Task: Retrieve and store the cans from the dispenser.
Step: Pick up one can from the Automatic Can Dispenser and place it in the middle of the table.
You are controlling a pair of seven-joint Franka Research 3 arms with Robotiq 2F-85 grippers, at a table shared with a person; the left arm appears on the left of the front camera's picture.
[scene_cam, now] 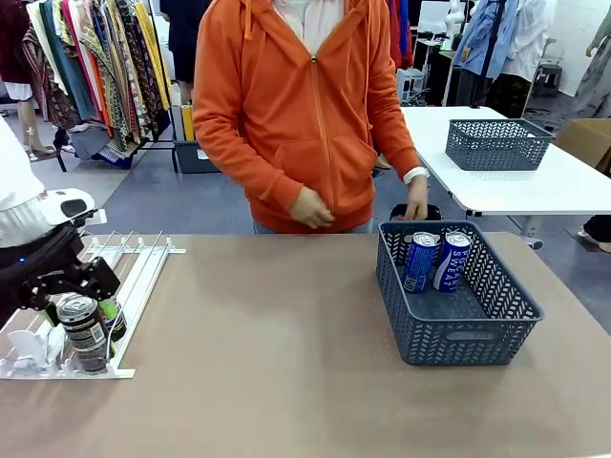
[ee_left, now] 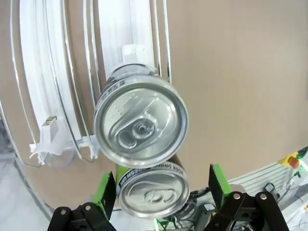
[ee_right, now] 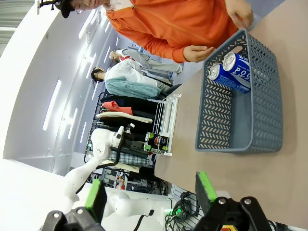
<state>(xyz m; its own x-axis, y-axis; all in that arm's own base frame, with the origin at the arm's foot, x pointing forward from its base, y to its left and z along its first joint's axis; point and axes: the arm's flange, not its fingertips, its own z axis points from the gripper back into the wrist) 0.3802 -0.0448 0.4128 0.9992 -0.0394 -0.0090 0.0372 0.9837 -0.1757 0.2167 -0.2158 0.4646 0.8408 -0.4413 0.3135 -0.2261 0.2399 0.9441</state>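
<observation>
Green pads of the left claw [ee_left: 161,187] spread wide, straddling a green-labelled silver-topped can [ee_left: 154,195] on the white plastic rail dispenser [ee_left: 130,24], a dark can [ee_left: 140,125] just beside. Right claw [ee_right: 149,192] gapes empty, blue-grey plastic basket [ee_right: 216,120] ahead.

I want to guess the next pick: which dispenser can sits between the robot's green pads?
The green-labelled can; the dark can lies beyond the pads.

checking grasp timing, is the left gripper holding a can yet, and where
Nothing held: the left gripper is open, pads either side of a can at the dispenser.
</observation>
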